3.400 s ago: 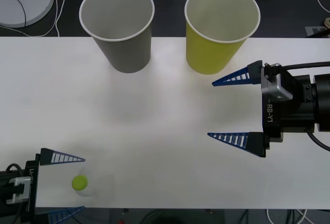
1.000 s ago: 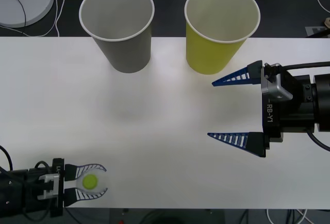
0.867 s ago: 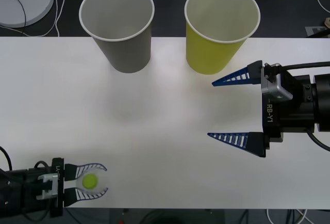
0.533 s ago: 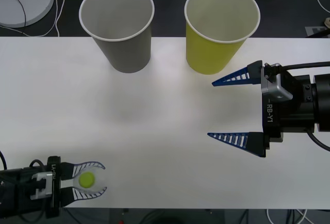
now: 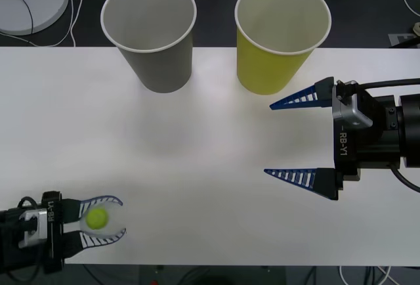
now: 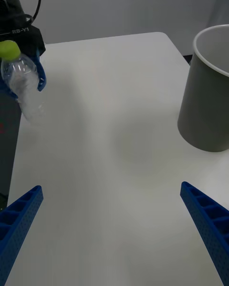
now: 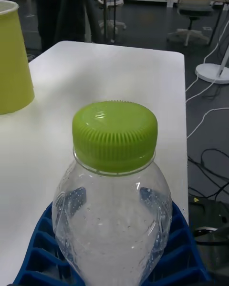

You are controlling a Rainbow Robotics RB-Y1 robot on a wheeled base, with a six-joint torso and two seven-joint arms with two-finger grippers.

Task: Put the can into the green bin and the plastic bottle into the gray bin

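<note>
At the near left corner of a white table, the left gripper is closed around a small plastic bottle, its blue ribbed fingers curving round the body. The bottle is clear and crinkly, stands upright, and has a round, ridged lime-green cap. At the far edge stand a gray bin and, beside it, a green bin. The right gripper hovers near the green bin with its fingers spread wide, holding nothing.
</note>
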